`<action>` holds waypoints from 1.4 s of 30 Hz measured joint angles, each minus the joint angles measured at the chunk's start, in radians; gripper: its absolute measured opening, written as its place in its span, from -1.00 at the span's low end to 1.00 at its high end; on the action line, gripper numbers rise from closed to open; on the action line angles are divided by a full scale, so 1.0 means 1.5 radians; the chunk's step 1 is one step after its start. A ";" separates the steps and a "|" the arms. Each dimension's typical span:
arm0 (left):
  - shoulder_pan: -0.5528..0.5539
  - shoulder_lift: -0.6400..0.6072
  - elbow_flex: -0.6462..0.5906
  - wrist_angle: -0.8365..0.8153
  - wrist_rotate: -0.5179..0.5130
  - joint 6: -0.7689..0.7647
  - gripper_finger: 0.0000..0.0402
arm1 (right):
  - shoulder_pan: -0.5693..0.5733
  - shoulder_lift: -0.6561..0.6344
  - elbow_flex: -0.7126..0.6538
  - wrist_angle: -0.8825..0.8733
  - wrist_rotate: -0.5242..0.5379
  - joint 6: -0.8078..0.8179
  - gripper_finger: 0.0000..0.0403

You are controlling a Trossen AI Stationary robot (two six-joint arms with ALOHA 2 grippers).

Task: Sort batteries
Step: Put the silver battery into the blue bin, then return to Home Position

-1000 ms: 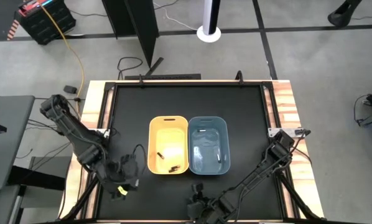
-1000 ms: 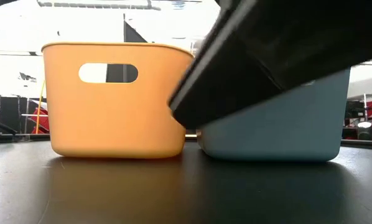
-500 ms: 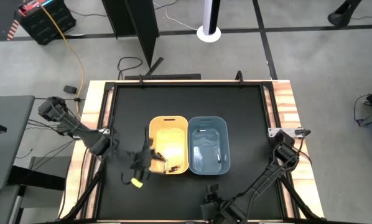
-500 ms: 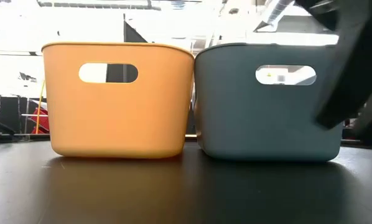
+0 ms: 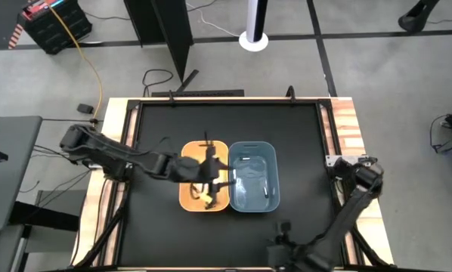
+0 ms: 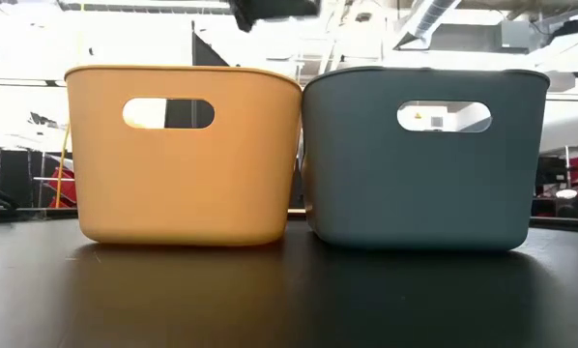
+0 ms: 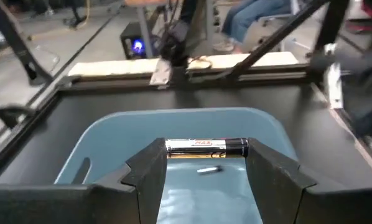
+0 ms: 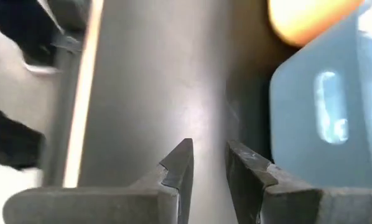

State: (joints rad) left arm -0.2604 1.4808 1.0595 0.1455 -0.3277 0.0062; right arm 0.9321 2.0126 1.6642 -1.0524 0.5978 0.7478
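Black table top [image 5: 158, 125] fills the middle of my high view, with a wooden edge on both sides. Two bins sit side by side in the centre, their walls touching: the yellow bin [image 5: 190, 155] on the left and the blue bin [image 5: 265, 155] on the right. There is lots of bare table above them and to both sides, so I have room to move there.

My left gripper [image 7: 206, 163] reaches in from the left of the high view and hangs over the yellow bin [image 6: 178, 155], close to the wall it shares with the blue bin [image 6: 424, 159]. Its fingers [image 7: 150, 171] are closed on a battery [image 7: 206, 147], dark with a gold band, held sideways between the tips. Only the left wrist view shows me this; from above the battery is too small to see. That view also shows a small silvery battery [image 7: 208, 168] lying on the floor of the blue bin [image 7: 105, 149]. The low view shows only the bin walls, not what is inside.

My right gripper [image 8: 204, 163] is at the bottom edge of the high view, right of centre, over bare table. Its fingers [image 8: 178, 160] stand a little apart and hold nothing.

One second ago my left gripper was low on the left side of the table, away from the bins. My right arm blocked the low view then; now that view is clear.
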 joint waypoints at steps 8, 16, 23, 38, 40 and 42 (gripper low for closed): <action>0.080 0.105 0.000 0.088 0.099 -0.007 -0.05 | 0.074 -0.177 0.000 0.000 0.189 -0.030 -0.49; 0.144 0.154 0.025 0.106 0.171 0.018 -0.05 | 0.089 -0.275 0.001 0.011 0.265 -0.194 -0.50; 0.182 0.202 0.078 0.078 0.204 0.054 0.07 | 0.059 -0.296 0.001 -0.041 0.269 -0.248 -0.50; 0.191 0.135 0.124 -0.037 0.190 0.094 0.41 | 0.047 -0.296 0.001 -0.102 0.264 -0.233 -0.50; 0.180 0.088 0.098 -0.023 0.177 0.104 0.36 | 0.039 -0.296 0.001 -0.102 0.264 -0.221 -0.52; 0.169 0.034 0.060 0.006 0.165 0.115 0.28 | 0.034 -0.296 0.001 -0.103 0.264 -0.220 -0.59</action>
State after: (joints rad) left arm -0.0065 1.5315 1.1490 0.1543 -0.0798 0.1791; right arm 0.9834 1.5681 1.6650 -1.2061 0.9943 0.4179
